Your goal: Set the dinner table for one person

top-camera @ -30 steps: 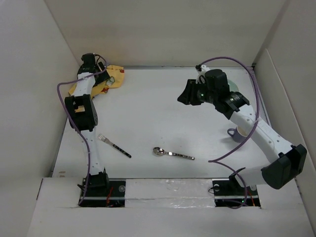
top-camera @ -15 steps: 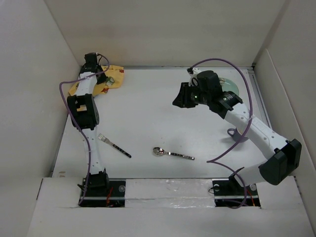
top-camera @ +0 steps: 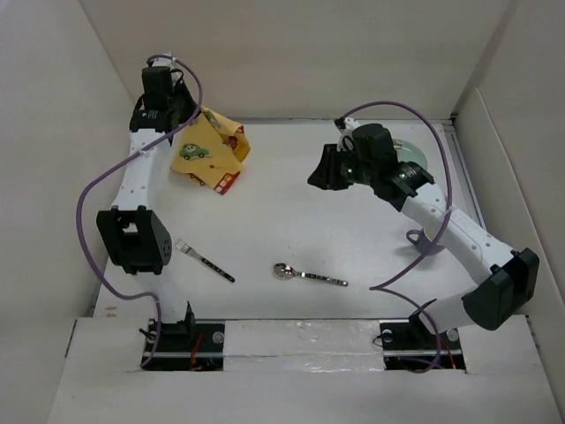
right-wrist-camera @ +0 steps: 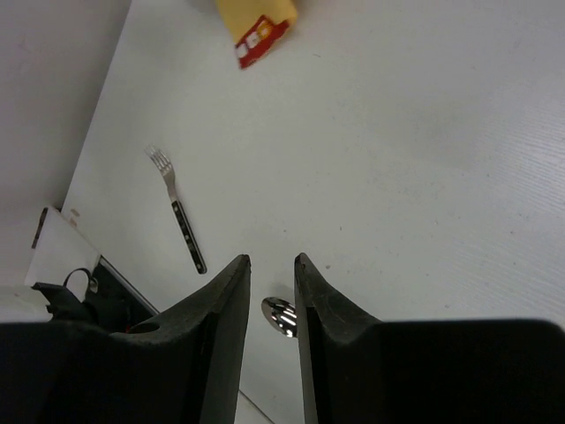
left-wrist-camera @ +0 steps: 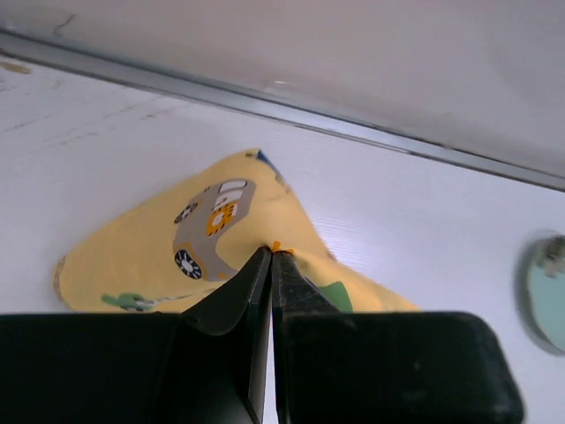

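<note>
White dinner table (top-camera: 291, 216) fills the frame, and up goes the placemat (top-camera: 210, 152), upper left! Crumpled flat a second ago, now dangling from the left gripper (left-wrist-camera: 271, 254), pinched tight, ready for spreading. Right gripper (right-wrist-camera: 272, 265) hovers empty, jaws slightly parted.

No text, brand, number or sign is showing legibly in any view. The placemat (top-camera: 210, 150) is displaying only printed cartoon vehicles, and no letters or digits are coming through on them.
</note>
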